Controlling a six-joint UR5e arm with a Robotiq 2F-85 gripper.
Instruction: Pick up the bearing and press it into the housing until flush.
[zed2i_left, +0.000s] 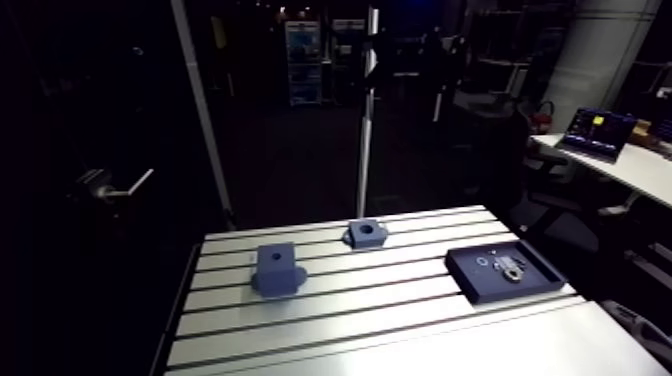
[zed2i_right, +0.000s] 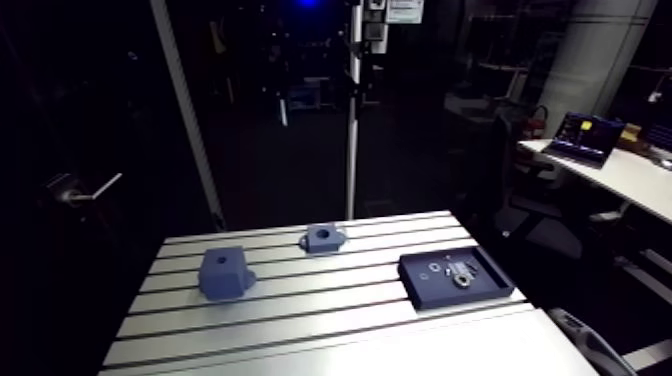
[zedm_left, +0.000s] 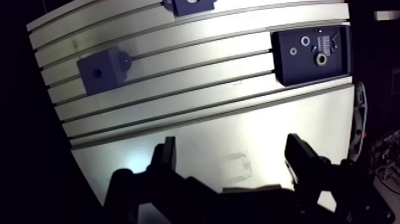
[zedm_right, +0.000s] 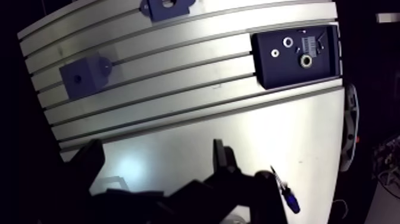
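A dark tray lies on the right side of the slotted table. In it sits a shiny ring, the bearing, beside smaller rings and a small flat part. A low blue housing block with a wide round bore stands at the table's back middle. My gripper shows clearly only in the wrist view. It is open with nothing between its fingers, high over the smooth front plate and well short of the tray.
A blue cube with a small hole on top and a round boss on one side stands left of the housing. A small blue-handled tool lies on the front plate near the gripper. A thin pole rises behind the table.
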